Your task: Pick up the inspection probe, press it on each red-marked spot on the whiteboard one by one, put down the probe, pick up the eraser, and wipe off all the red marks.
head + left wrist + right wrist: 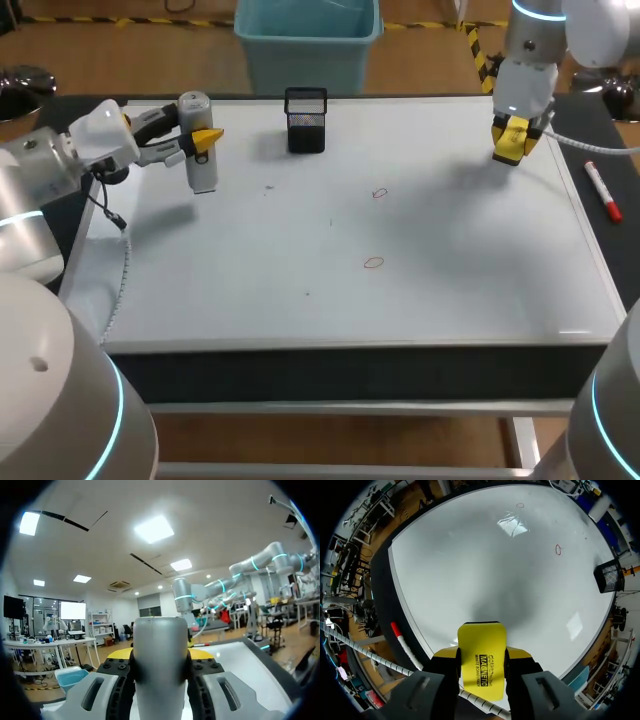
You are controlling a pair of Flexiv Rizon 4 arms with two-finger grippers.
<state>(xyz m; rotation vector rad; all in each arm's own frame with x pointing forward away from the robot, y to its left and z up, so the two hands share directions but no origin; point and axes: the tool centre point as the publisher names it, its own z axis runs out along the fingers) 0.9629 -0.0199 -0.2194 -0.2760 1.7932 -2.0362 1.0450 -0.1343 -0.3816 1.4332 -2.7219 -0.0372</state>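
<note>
Whiteboard tabletop (450,290): left end effector (206,138) clamps a grey cylindrical probe (200,165) mid-body, probably rigid; right end effector (513,141) pinches a light-looking yellow eraser (481,655).

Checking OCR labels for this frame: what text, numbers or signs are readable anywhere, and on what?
"MAGNETIC": on the yellow eraser in the right pincer.
Smaller lines above and below it: too small to read.
No text shows on the probe, whiteboard or marker pen; the board has only two red circles.
</note>
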